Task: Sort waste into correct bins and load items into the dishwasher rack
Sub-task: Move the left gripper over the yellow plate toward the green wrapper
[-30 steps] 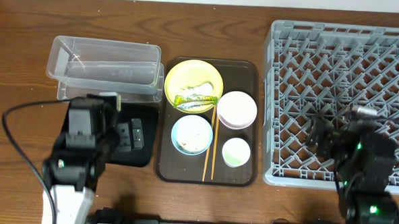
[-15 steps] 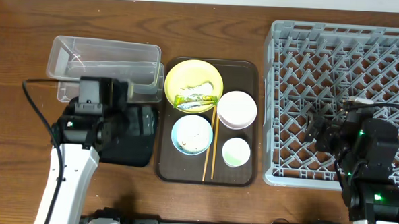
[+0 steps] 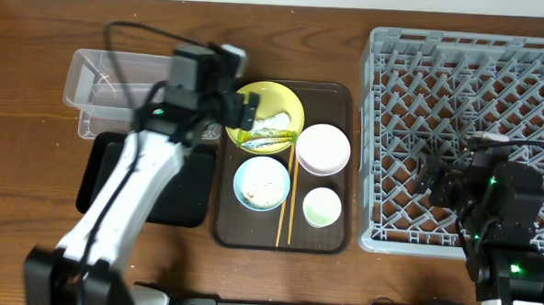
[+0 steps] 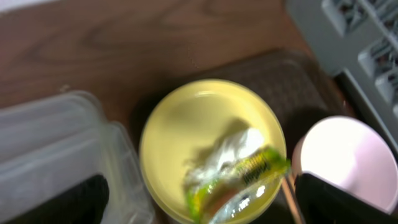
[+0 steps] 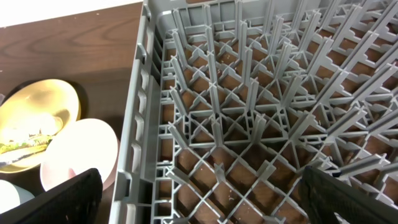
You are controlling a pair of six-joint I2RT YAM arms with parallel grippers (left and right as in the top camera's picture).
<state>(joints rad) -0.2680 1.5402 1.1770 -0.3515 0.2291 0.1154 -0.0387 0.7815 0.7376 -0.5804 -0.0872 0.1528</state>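
The yellow plate point(image 3: 267, 102) point(image 4: 186, 130) lies at the back of the brown serving tray point(image 3: 339, 100). On it are the yellow-green wrapper point(image 3: 265, 139) point(image 4: 249, 177) and a crumpled white wrapper. My left gripper point(image 3: 242, 110) point(image 4: 199, 208) is open, hovering over the plate with the wrapper between its fingers' span, empty. The pinkish-white bowl point(image 3: 323, 148) point(image 4: 342, 155), light blue bowl point(image 3: 261, 182), pale cup point(image 3: 322, 207) and chopsticks point(image 3: 286, 204) lie on the serving tray. My right gripper point(image 3: 436, 183) point(image 5: 202, 202) is open above the grey rack point(image 3: 468, 87) point(image 5: 249, 112), empty.
The clear box point(image 3: 137, 87) point(image 4: 56, 143) stands at the back left, next to the plate. The black tray point(image 3: 187, 195) lies in front of it. My left arm stretches over both. The rack's upright pegs fill the right side.
My left arm has swung from above the black tray back and to the right, to over the yellow plate. The right arm has barely moved.
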